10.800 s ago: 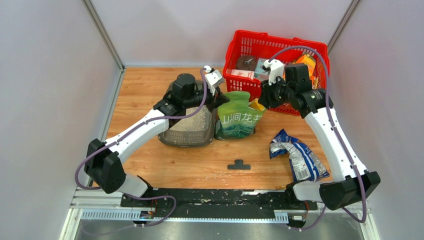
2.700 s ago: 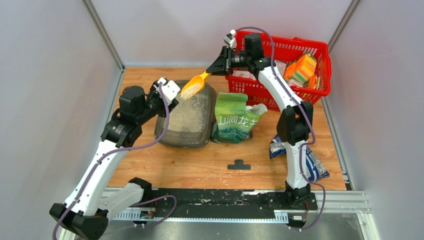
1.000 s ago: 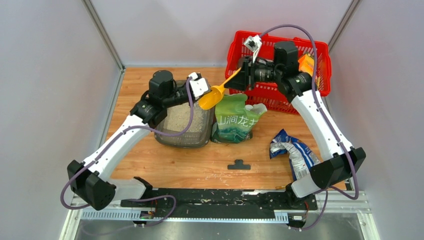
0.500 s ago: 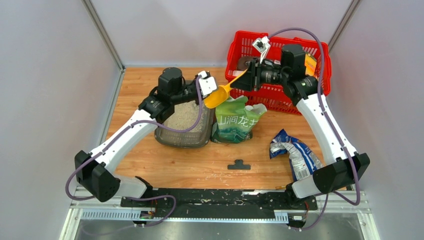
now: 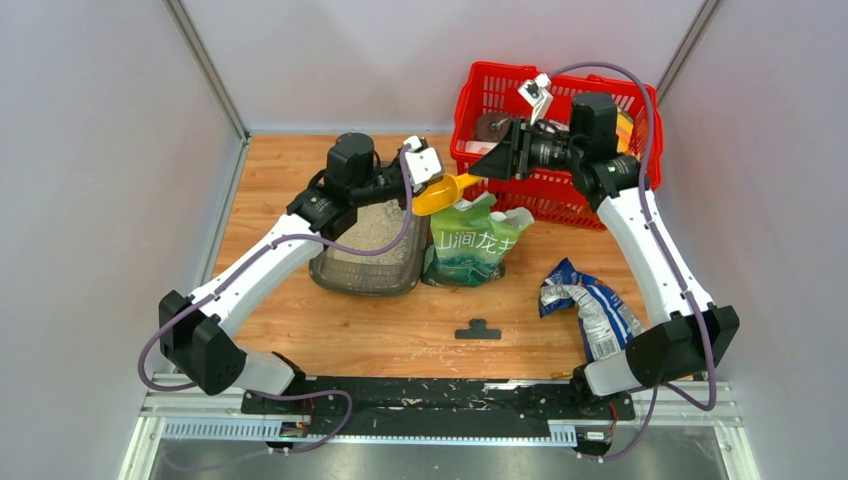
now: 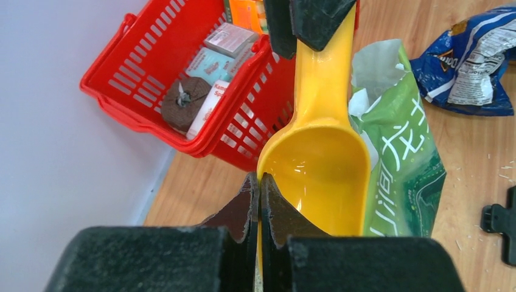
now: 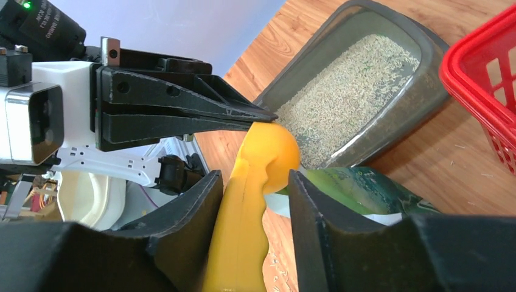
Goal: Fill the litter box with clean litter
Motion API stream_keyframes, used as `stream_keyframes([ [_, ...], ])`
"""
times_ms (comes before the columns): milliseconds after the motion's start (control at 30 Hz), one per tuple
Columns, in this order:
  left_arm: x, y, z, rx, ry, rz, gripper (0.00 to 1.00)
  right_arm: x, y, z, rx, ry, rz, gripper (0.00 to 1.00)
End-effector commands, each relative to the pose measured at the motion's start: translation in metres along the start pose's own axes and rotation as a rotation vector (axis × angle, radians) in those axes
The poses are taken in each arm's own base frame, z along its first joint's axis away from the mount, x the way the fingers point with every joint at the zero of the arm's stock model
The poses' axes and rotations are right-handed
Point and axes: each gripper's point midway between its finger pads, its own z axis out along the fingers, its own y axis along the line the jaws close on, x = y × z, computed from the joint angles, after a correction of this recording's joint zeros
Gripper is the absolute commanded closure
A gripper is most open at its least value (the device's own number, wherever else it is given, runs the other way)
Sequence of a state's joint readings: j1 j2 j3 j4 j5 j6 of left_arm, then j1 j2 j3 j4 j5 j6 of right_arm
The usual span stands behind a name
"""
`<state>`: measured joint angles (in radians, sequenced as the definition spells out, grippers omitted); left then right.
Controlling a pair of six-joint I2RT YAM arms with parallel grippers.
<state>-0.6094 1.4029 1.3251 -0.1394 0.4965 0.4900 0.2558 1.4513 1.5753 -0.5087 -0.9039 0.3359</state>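
the clean litter [image 5: 378, 226], pale beige-white granules, lies in the dark grey translucent plastic litter box [image 5: 365, 280], left of centre in the top view, on the wooden desk [image 5: 400, 335]. it covers the floor of the box as a shallow layer.

the granules are loose and will likely run like coarse sand, so they cannot be pinched. they have to be carried in a bowl or poured, and any tilt will probably spill them. the glossy yellow plastic scoop [image 6: 316, 176] looks stiff, light and rather slippery; its bowl is empty. its long handle is the sound place to hold it.

the left hand [image 6: 260, 182] is clamped on the thin rim of the scoop's bowl. the right hand [image 7: 252, 182] stands around the handle with its fingers apart, and a gap shows on one side.

the scoop hangs above the green foil bag [image 5: 478, 240], just right of the box. white chinese characters on it read roughly "山涧龙", the last sign unclear. the crumpled blue bag [image 6: 468, 67], lower right in the top view, bears a logo that may be doritos. print on the boxes in the red mesh basket [image 5: 465, 120] is too small to read.
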Motion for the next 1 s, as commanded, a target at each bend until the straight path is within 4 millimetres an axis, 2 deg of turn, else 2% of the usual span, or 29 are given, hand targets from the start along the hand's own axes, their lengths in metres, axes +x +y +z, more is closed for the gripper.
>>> stream_keyframes([
  [0, -0.025, -0.012, 0.001, 0.062, -0.063, -0.025, 1.00, -0.013, 0.005, -0.009, 0.012, -0.067, -0.008, 0.52],
  [167, -0.025, -0.009, 0.002, 0.048, -0.058, -0.037, 1.00, -0.014, 0.006, -0.009, 0.015, -0.076, -0.011, 0.49],
  [267, -0.025, 0.001, 0.004, -0.001, -0.047, -0.076, 1.00, -0.013, 0.005, -0.010, 0.024, -0.082, -0.001, 0.43],
  [367, -0.026, 0.008, 0.006, -0.035, -0.042, -0.117, 1.00, -0.014, 0.003, -0.009, 0.032, -0.092, 0.003, 0.42],
  [500, -0.027, 0.010, 0.008, -0.046, -0.038, -0.150, 1.00, -0.015, -0.003, -0.009, 0.060, -0.102, 0.008, 0.44],
  [633, -0.025, 0.007, 0.010, -0.029, -0.038, -0.156, 1.00, -0.020, -0.004, -0.010, 0.076, -0.122, 0.000, 0.55],
  [800, -0.022, 0.003, 0.010, -0.016, -0.032, -0.161, 1.00, -0.027, -0.009, -0.011, 0.113, -0.155, -0.004, 0.55],
  [900, -0.023, 0.004, 0.011, -0.017, -0.034, -0.161, 1.00, -0.027, -0.008, -0.011, 0.106, -0.151, -0.004, 0.68],
  [933, -0.023, 0.005, 0.011, -0.017, -0.036, -0.161, 1.00, -0.027, -0.007, -0.011, 0.103, -0.152, -0.005, 0.80],
  [967, -0.025, 0.004, 0.011, -0.014, -0.039, -0.161, 1.00, -0.027, -0.007, -0.011, 0.099, -0.152, -0.009, 0.88],
])
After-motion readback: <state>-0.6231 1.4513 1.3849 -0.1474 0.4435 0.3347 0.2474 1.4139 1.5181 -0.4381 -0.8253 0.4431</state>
